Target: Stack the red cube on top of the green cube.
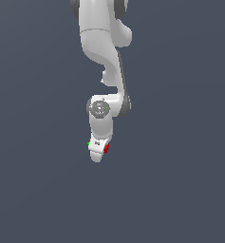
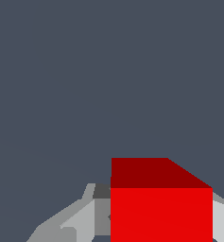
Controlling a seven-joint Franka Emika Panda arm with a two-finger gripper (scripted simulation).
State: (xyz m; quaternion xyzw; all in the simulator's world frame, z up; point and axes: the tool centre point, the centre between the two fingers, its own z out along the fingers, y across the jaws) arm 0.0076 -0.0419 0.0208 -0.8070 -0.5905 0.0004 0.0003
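Filling the close end of the wrist view is the tiny bright red plain cube [image 2: 161,212], its lit front face square-on and its darker top face above it. Pale grey fingers [image 2: 80,220] of the white two-finger gripper [image 2: 151,222] show on either side of that block, right against it as far as the render lets on, so the claw looks clenched on the red cube, though the actual contact faces are hidden behind the block itself. Beyond it lies nothing but the flat slate-grey floor [image 2: 108,71].

Switching to the exterior view: the gripper [image 1: 98,153] hangs nearest the camera, a little below the middle of the floor [image 1: 38,190] and well away from every edge and corner. A sliver of the red cube [image 1: 107,149] peeks out on the exterior view's right of the hand. On the opposite side, a speck of the tiny bright green plain cube [image 1: 89,143] shows at the hand's edge, mostly covered. Farther back, the glossy white jointed arm [image 1: 104,61] climbs towards the far edge.
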